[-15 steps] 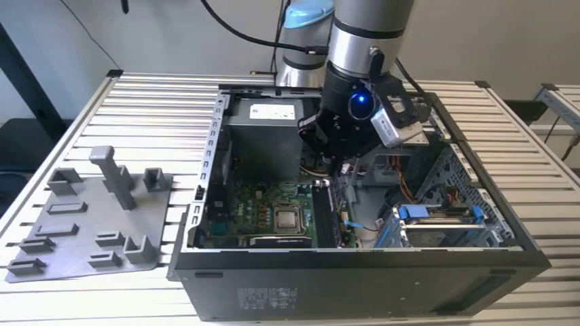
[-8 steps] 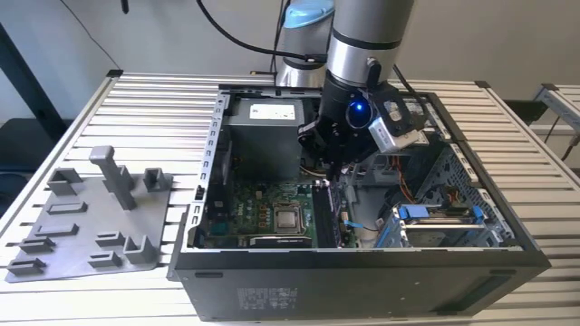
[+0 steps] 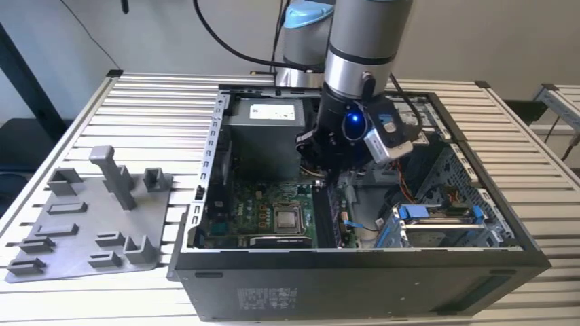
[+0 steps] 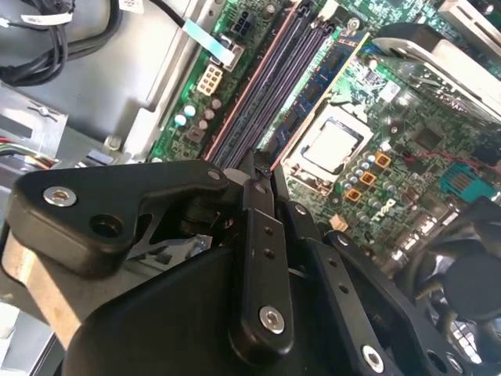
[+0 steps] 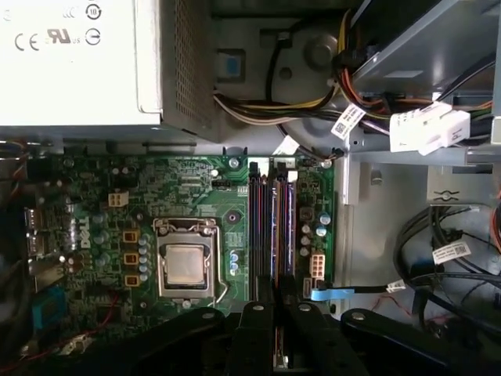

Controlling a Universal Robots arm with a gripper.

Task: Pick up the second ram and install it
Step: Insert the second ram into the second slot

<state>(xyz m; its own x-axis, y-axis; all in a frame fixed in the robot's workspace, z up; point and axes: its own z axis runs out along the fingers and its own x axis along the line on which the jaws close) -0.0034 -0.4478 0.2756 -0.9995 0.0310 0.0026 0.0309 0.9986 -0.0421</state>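
The arm reaches down into the open computer case (image 3: 363, 258), which lies on its side on the slatted metal counter (image 3: 154, 102), and its hand (image 3: 328, 171) hangs low over the motherboard (image 3: 258, 210), just above the bank of memory slots (image 5: 270, 227) that runs beside the processor socket (image 5: 186, 265). In the first wrist view the fingers (image 5: 254, 329) sit drawn close together around a thin strip standing on edge between them (blue board edge just showing), which appears to be the second ram (image 5: 277, 345), lined up along one of the slots; whether it is seated cannot be told. In the second wrist view the hand (image 4: 262, 184) points its narrow tip at the near end of the long dark slots (image 4: 270, 86), with the socket (image 4: 333, 145) just beside them. The silver power supply (image 5: 86, 59) fills the far end of the case, a bundle of coloured cables (image 5: 258, 106) trailing from it. To the exterior view's right of the hand stands a drive cage (image 3: 444, 224) with blue tabs. On the counter to the exterior view's left, well apart from the case, lies the grey fixture plate (image 3: 77, 251) with its upright posts.
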